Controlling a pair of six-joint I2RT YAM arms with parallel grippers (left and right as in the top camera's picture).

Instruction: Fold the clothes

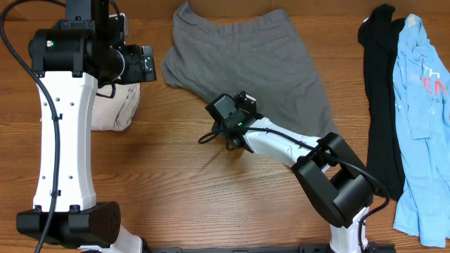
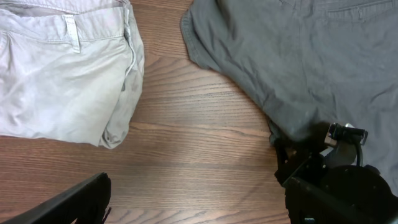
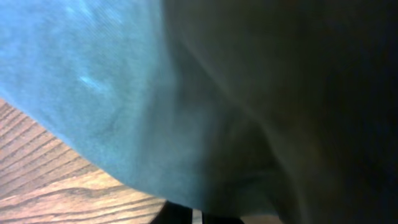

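Two arms reach over a brown wooden desk (image 1: 162, 169). From overhead, the large mid-grey soft cloth shorts (image 1: 246, 56) lie spread at top centre, and the right fingers (image 1: 219, 109) sit at their lower-left hem. The left fingers (image 1: 146, 63) hang above folded beige cloth trousers (image 1: 119, 105). A black garment (image 1: 380, 91) and a light-blue printed shirt (image 1: 422, 105) lie far right.

From the left wrist, the left fingers (image 2: 74, 202) are spread wide and hold nothing, over bare desk (image 2: 186, 155) between the trousers (image 2: 62, 74) and the shorts (image 2: 298, 56).

From the right wrist, the shorts (image 3: 124, 93) fill the view close up above a corner of desk (image 3: 37, 180). The right fingers are pinching the hem.
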